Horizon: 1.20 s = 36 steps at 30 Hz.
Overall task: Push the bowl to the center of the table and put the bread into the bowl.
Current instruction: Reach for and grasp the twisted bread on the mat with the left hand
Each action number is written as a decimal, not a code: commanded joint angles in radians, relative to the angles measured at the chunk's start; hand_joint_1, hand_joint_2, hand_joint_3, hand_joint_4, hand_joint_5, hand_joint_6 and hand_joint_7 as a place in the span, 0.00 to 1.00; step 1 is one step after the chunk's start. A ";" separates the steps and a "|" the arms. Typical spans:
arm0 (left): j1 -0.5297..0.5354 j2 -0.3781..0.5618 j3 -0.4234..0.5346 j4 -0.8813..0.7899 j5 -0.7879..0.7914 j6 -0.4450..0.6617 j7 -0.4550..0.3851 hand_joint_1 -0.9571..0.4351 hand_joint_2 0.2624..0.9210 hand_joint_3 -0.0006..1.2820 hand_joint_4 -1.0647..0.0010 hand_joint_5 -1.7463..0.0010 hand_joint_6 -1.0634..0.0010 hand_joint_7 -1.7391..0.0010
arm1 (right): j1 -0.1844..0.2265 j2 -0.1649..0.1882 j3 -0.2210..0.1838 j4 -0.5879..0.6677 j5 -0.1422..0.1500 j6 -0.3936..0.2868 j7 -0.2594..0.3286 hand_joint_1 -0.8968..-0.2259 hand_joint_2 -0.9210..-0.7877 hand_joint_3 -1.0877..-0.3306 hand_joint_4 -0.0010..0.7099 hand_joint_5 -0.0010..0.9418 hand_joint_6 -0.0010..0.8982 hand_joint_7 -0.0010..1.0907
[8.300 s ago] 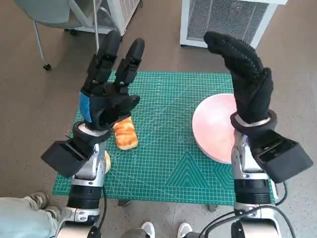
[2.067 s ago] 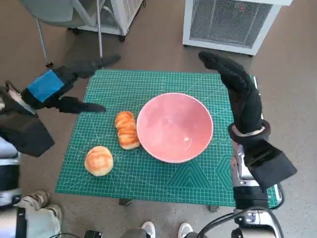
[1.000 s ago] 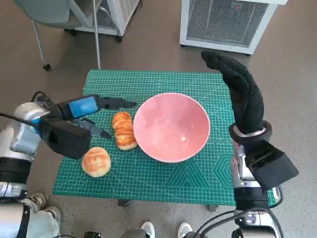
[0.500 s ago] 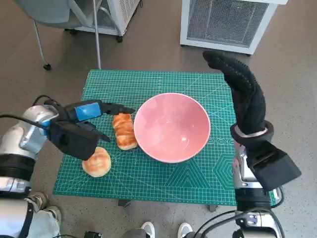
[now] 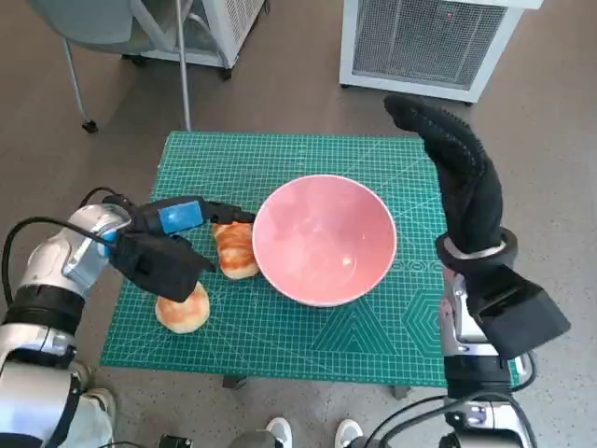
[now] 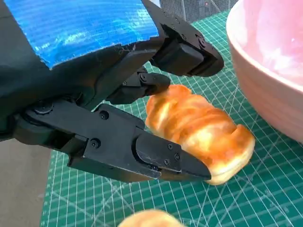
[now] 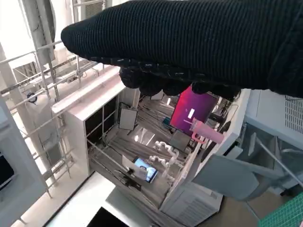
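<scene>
The bread (image 5: 235,248), a long twisted roll, lies on the green mat (image 5: 308,345) just beside the pink bowl (image 5: 324,239), which now sits near the table's middle. My left hand (image 5: 177,241) has swept in from the mat's edge over the last two seconds; its fingers (image 6: 161,163) now bracket the roll, spread and not yet closed. The push looks done, the pickup about to begin. My right hand (image 5: 457,177) stays raised, open and empty. A round bun (image 5: 183,309) waits nearer me.
</scene>
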 commanded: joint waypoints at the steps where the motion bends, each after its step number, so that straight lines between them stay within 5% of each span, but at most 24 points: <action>1: -0.015 -0.012 -0.031 0.034 0.030 -0.013 0.028 0.56 0.81 0.01 0.63 0.99 0.51 0.98 | 0.025 -0.008 -0.003 0.005 0.012 0.011 0.003 0.34 0.00 0.33 0.38 0.00 0.00 0.61; 23: -0.072 -0.088 -0.181 0.190 0.170 0.007 0.206 0.60 0.90 0.02 0.55 0.99 0.45 0.98 | 0.034 -0.010 -0.004 -0.005 0.024 0.012 0.006 0.33 0.00 0.33 0.37 0.00 0.00 0.61; 33: -0.084 -0.111 -0.263 0.238 0.235 0.013 0.283 0.63 0.99 0.06 0.41 0.96 0.33 0.95 | 0.035 -0.012 -0.005 -0.008 0.037 0.017 0.008 0.33 0.00 0.33 0.37 0.00 0.00 0.60; 35: -0.088 -0.108 -0.276 0.241 0.245 0.006 0.300 0.53 0.99 0.13 0.33 0.94 0.44 0.57 | 0.035 -0.011 -0.004 -0.011 0.036 0.018 0.006 0.34 0.00 0.33 0.37 0.00 0.00 0.60; 36: -0.090 -0.106 -0.282 0.243 0.248 0.003 0.308 0.59 1.00 0.13 0.39 0.69 0.46 0.47 | 0.036 -0.011 -0.004 -0.012 0.036 0.019 0.005 0.34 0.00 0.33 0.37 0.00 0.00 0.60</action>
